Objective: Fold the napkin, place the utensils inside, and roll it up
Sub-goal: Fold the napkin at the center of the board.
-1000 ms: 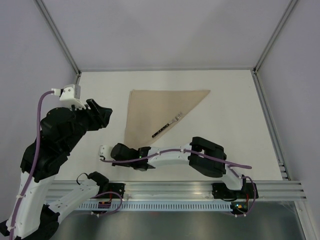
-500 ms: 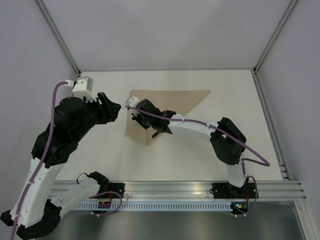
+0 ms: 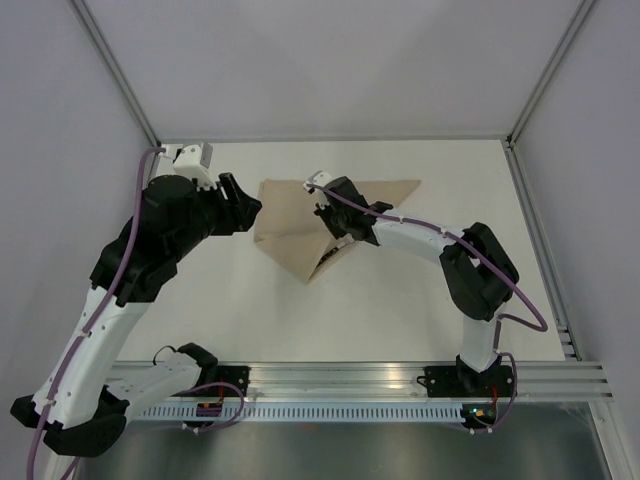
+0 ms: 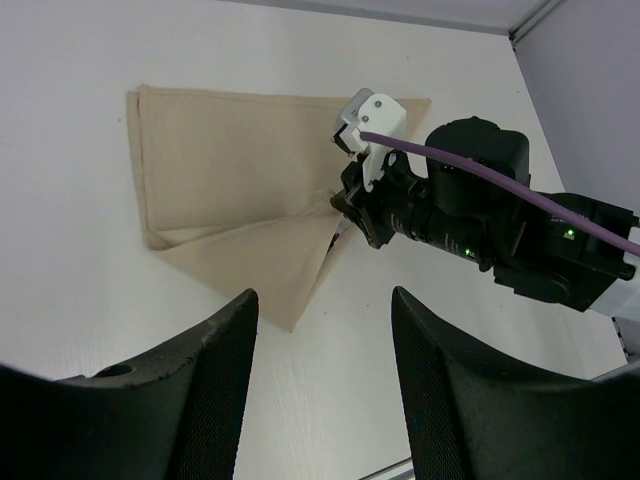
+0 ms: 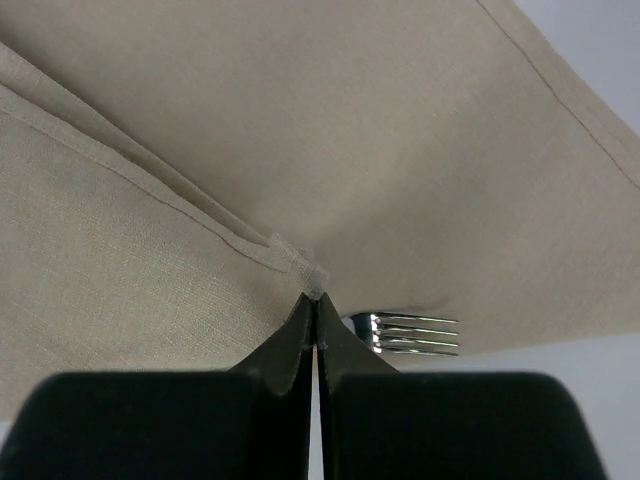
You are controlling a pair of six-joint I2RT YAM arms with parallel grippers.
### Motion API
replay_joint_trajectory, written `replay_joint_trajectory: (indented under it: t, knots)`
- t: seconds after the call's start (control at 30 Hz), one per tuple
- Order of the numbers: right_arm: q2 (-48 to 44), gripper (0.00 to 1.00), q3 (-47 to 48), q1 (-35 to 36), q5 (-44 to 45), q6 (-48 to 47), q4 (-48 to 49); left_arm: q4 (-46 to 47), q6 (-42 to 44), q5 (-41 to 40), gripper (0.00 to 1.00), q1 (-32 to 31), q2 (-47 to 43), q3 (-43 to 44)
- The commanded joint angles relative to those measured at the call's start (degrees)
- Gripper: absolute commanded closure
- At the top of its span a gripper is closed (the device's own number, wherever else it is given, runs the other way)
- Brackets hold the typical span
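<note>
The tan napkin (image 3: 285, 215) lies folded at the middle back of the table, one flap lifted and pulled over itself. My right gripper (image 3: 332, 222) is shut on a hemmed corner of the napkin (image 5: 300, 262) and holds it just above the cloth. The tines of a silver fork (image 5: 415, 333) stick out under that flap; part of its black handle shows at the open side of the fold. My left gripper (image 3: 250, 208) hovers open and empty just left of the napkin. In the left wrist view its fingers (image 4: 215, 390) frame bare table below the napkin (image 4: 220, 180).
The white table (image 3: 400, 300) is bounded by a metal frame post at each back corner and grey walls. The aluminium rail (image 3: 350, 378) with the arm bases runs along the near edge.
My right gripper swung from the near left to the back middle, dragging a napkin corner over the fork. My left arm reached toward the napkin's left edge.
</note>
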Motion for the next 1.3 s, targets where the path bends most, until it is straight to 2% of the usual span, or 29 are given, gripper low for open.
replay_joint_trajectory:
  t: [0.0,0.93,1.0,1.07,1.1,1.27]
  knots:
    - [-3.80,0.99,-1.68,-2.92,-0.30,-0.78,1.04,3.11,2.05,2.17,0.39,-0.06,1.09,-0.42]
    - [-3.55,0.99,-6.43,-9.79,-2.67,-1.58,1.66,11.54,1.17,8.85,0.40,-0.15,8.03,-7.27]
    - [-3.37,0.94,-6.26,-9.96,-3.02,-1.40,1.31,11.89,1.08,9.20,0.40,-0.15,8.21,-7.71]
    - [-3.02,0.82,-5.39,-10.23,-3.20,-1.31,0.61,12.16,1.17,9.38,0.40,-0.15,8.56,-8.15]
    - [-2.93,0.72,-4.86,-10.31,-3.20,-1.22,0.17,12.33,1.17,9.46,0.40,-0.15,8.65,-8.33]
    - [-2.14,0.55,-0.30,-12.77,-3.55,-0.70,-3.17,13.21,1.17,9.90,0.39,-0.15,9.26,-9.47]
